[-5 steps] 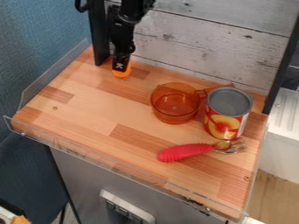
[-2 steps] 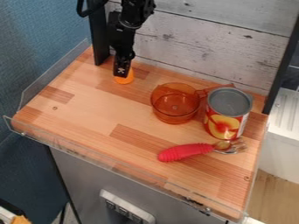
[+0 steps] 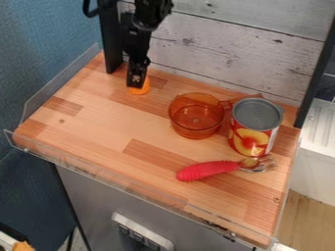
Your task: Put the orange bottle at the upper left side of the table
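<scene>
At the upper left part of the wooden table (image 3: 98, 122), near its back edge, my gripper (image 3: 136, 84) points down over the orange bottle (image 3: 141, 90). The gripper hides most of the bottle; a rounded orange part shows below and to the right of the gripper's lower end. Whether the bottle is held cannot be told.
A transparent orange pot (image 3: 196, 117) stands right of the gripper, near the back. Beside it is an open tin can (image 3: 254, 128). A red-handled fork (image 3: 208, 170) lies in front of them. A black post (image 3: 110, 39) rises just left of the arm.
Over the last second the gripper and the orange bottle have shifted slightly toward the front of the table. Since the later of the two earlier frames they have barely moved.
</scene>
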You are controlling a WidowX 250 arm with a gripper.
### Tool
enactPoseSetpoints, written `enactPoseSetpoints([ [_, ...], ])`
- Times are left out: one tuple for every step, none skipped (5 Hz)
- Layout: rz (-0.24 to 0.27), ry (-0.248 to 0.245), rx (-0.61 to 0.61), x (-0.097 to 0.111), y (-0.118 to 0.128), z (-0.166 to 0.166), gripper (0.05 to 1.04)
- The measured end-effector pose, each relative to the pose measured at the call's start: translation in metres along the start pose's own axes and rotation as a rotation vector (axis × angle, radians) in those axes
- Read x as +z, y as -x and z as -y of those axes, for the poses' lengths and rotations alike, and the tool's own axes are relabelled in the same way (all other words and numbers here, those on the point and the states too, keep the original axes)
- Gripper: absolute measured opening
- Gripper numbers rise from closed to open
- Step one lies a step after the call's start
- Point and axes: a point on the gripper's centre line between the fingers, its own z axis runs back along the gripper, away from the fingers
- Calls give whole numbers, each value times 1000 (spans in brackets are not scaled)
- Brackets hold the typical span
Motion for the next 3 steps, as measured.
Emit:
enactPoseSetpoints([
  [-19,39,10,18,-3,4,1001],
  [-49,95,45,43,-9,6,1001],
  [-40,138,78,63,-10,0,1001],
])
